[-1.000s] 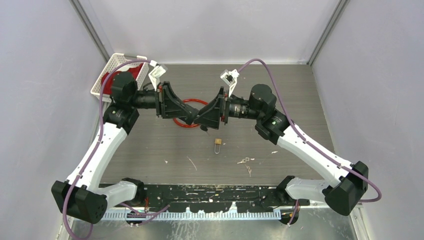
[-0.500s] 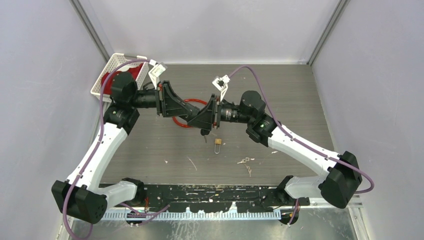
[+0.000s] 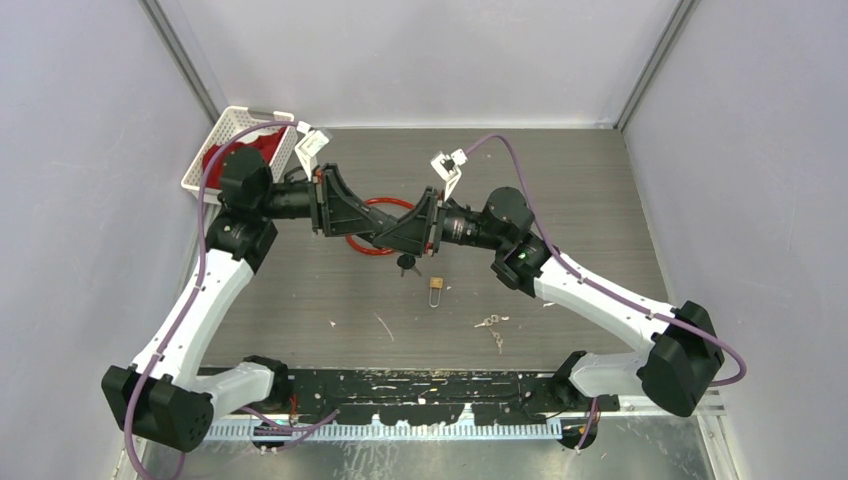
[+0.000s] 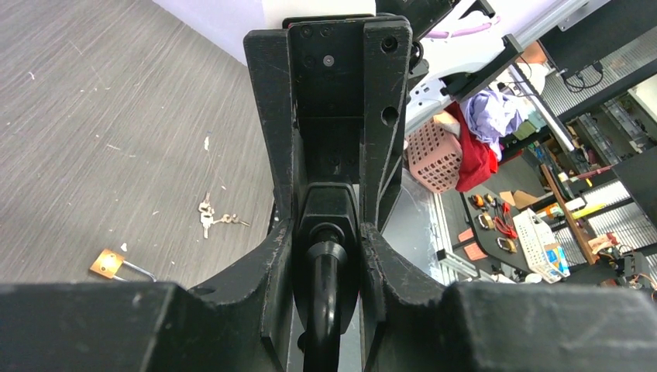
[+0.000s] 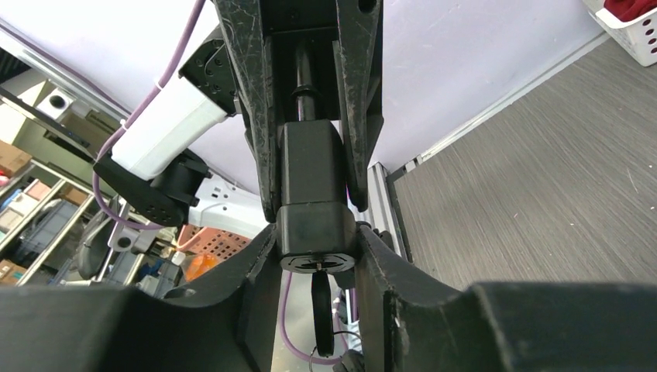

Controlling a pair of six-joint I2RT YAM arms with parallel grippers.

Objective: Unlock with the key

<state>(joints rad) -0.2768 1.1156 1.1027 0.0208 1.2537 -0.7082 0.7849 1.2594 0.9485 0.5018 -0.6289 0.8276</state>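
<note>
A black lock (image 3: 393,240) is held above the table between both grippers. My left gripper (image 4: 328,256) is shut on the lock's rod end (image 4: 328,267). My right gripper (image 5: 316,248) is shut on the lock body (image 5: 310,194) from the opposite side. A black-headed key (image 5: 321,310) sits in the keyhole on the body's face and hangs down with its ring; it also shows in the top view (image 3: 405,263). The two grippers (image 3: 385,236) (image 3: 405,240) meet tip to tip.
A small brass padlock (image 3: 436,287) and a bunch of small keys (image 3: 488,322) lie on the table in front of the grippers; both show in the left wrist view, padlock (image 4: 108,263) and keys (image 4: 208,217). A white basket (image 3: 232,125) with red cloth stands at the back left.
My right arm has pushed left toward the left gripper and its wrist has turned. The lock shifted left a little and the key now hangs lower beneath it. The left arm barely moved.
</note>
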